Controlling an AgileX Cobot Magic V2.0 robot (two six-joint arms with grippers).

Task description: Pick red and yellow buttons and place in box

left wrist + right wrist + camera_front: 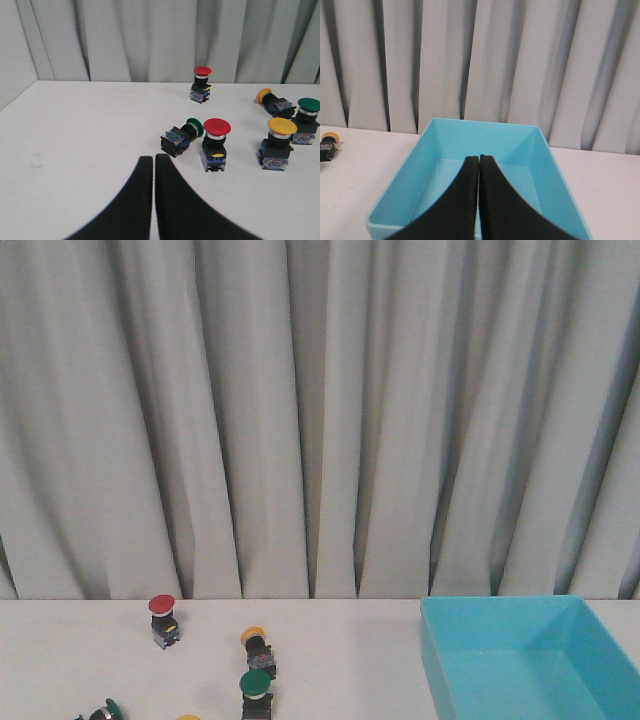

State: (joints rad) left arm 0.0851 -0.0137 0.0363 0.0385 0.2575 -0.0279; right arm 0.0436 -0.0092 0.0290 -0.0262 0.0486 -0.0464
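The left wrist view shows a red button (216, 128) standing just beyond my left gripper (153, 159), which is shut and empty over the table. A second red button (202, 71) stands farther back. One yellow button (281, 127) stands upright and another yellow button (264, 94) lies on its side. In the front view I see the far red button (162, 606), the lying yellow button (255, 638) and the turquoise box (445, 660) at the right. My right gripper (479, 159) is shut and empty over the box (405, 185), whose visible floor is bare. Neither gripper shows in the front view.
Green-capped buttons sit among the others: one upright (308, 105) (255, 686) and one lying on its side (193, 128) (108, 710). A grey curtain (320, 420) hangs behind the white table (340, 650). The table's left edge (20, 95) shows in the left wrist view.
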